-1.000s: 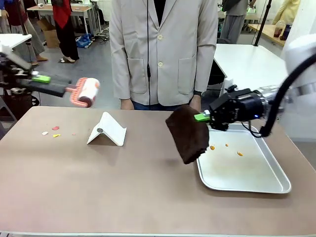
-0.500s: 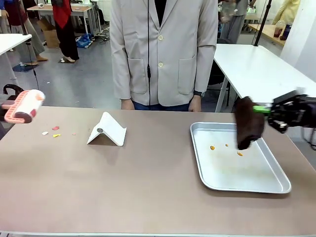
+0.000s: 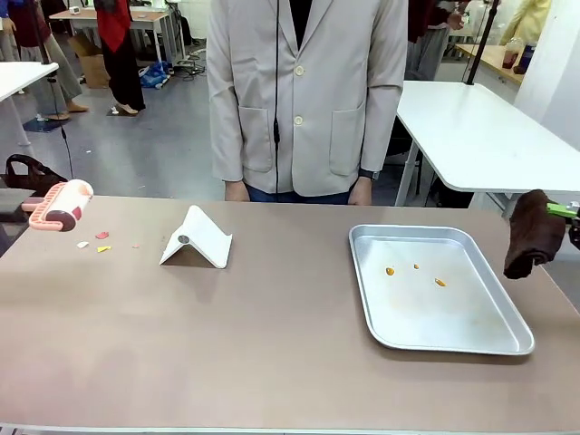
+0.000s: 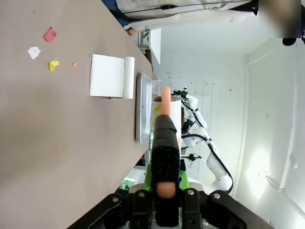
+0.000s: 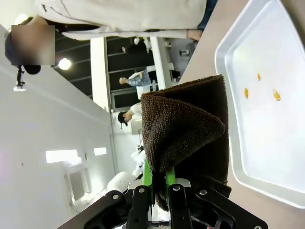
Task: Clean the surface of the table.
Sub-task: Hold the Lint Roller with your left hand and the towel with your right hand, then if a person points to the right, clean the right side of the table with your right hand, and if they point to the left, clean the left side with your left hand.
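The table (image 3: 272,344) spans the front view. The left gripper (image 4: 166,186) clamps a lint roller (image 3: 59,205) by its handle at the table's left edge. The right gripper (image 5: 159,186) grips a brown cloth (image 3: 532,234) off the right edge (the tray (image 3: 362,290) lies just inside it). Coloured scraps (image 3: 98,242) lie near the far-left corner.

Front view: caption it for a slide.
A roller at the table's left end, cloth at its right; scraps left of the stand, crumbs in the tray.

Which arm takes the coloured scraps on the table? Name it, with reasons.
Left. The left gripper holds the lint roller near the scraps; the right gripper holds a brown cloth beyond the tray.
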`<action>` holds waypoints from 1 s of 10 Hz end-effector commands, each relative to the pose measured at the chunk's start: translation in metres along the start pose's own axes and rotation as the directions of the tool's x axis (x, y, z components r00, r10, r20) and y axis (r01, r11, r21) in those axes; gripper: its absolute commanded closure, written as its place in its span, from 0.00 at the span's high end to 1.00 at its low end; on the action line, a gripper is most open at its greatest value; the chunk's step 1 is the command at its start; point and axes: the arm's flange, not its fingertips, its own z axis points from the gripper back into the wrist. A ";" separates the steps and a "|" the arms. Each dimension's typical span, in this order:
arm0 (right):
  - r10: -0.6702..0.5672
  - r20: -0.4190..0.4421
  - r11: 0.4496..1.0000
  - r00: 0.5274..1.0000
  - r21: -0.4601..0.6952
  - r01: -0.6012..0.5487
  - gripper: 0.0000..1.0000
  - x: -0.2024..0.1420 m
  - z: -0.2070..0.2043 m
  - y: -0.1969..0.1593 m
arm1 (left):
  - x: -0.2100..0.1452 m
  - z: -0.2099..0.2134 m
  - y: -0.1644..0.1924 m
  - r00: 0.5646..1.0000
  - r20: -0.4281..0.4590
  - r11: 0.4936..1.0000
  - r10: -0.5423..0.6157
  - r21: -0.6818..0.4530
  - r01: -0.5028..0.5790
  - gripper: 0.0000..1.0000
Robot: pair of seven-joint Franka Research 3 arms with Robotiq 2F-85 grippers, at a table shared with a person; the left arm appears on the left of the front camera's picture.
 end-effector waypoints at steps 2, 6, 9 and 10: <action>0.000 0.000 1.000 1.000 0.000 0.000 0.00 0.000 0.000 0.000 | 0.000 0.000 0.000 1.000 0.000 1.000 0.000 0.000 0.000 0.00; 0.000 0.000 1.000 1.000 0.000 0.000 0.00 0.000 0.000 0.000 | 0.000 0.000 0.000 1.000 0.000 1.000 0.000 0.000 0.000 0.00; 0.000 0.000 1.000 1.000 0.000 0.000 0.00 0.000 0.000 0.000 | 0.000 0.000 0.000 1.000 0.000 1.000 0.000 0.000 0.000 0.00; 0.000 0.000 1.000 1.000 0.000 0.000 0.00 0.000 0.000 0.000 | 0.000 0.000 0.000 1.000 0.000 1.000 0.000 0.000 0.000 0.00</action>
